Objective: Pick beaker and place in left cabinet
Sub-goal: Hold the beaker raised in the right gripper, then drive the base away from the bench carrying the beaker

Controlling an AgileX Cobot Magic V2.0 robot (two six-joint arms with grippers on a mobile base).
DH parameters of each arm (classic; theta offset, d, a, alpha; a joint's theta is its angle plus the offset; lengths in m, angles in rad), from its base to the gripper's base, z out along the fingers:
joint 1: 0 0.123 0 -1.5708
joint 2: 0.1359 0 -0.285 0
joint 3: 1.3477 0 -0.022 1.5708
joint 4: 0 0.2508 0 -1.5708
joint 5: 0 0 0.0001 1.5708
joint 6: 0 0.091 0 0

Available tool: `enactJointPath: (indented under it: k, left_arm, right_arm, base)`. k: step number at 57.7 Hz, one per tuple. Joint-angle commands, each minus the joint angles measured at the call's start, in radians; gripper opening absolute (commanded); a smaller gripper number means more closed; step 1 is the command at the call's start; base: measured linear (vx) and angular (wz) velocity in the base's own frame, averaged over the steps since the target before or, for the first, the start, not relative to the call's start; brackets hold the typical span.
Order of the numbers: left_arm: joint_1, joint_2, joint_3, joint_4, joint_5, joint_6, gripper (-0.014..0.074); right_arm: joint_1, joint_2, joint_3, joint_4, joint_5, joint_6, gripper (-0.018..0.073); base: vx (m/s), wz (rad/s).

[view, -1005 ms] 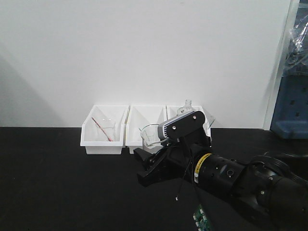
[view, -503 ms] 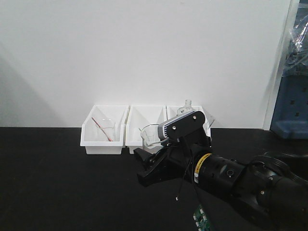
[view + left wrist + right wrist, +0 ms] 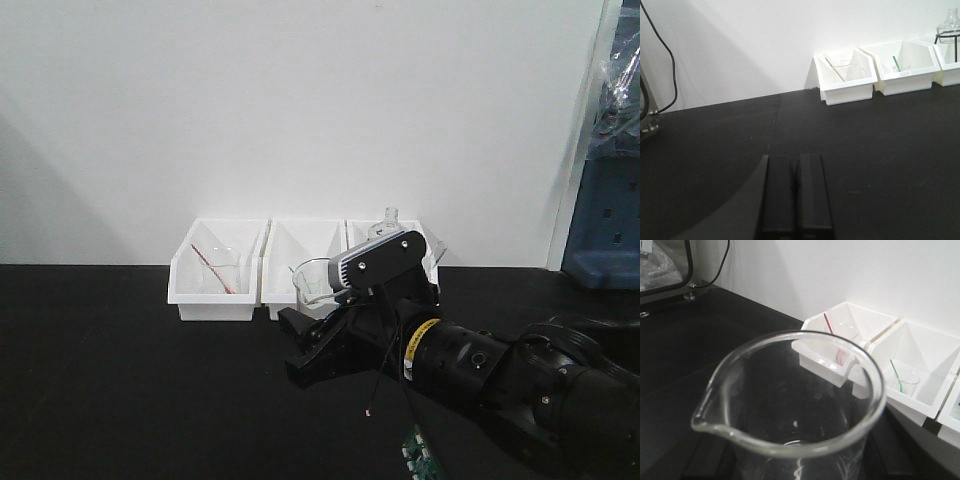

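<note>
Matte black tabletop (image 3: 865,150) against a white wall (image 3: 300,100), white plastic bins (image 3: 847,92) at 12 o'clock; right gripper (image 3: 305,340) clamps the clear lipped glass beaker (image 3: 790,405), left gripper (image 3: 792,192) closed.

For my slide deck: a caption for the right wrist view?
Clear beaker rim fills the foreground against the black table; white bins behind.

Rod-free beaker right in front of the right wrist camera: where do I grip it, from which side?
Take the beaker by its straight glass wall below the flared rim, coming level from the side opposite the pouring lip. It stands upright, and the lip juts lower left in the right wrist view.
</note>
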Motion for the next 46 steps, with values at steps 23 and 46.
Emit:
enactJointPath:
  k: [23, 46]
  left_arm:
    - [-0.002, -0.011, -0.017, -0.005, -0.082, -0.002, -0.0006]
    - [-0.002, -0.011, -0.017, -0.005, -0.082, -0.002, -0.0006]
  right_arm:
    - [-0.003, -0.042, -0.031, 0.008, -0.076, 0.003, 0.0145]
    - [-0.003, -0.042, -0.031, 0.008, -0.076, 0.003, 0.0145]
  base:
    - [-0.05, 0.04]
    - [-0.13, 0.19]
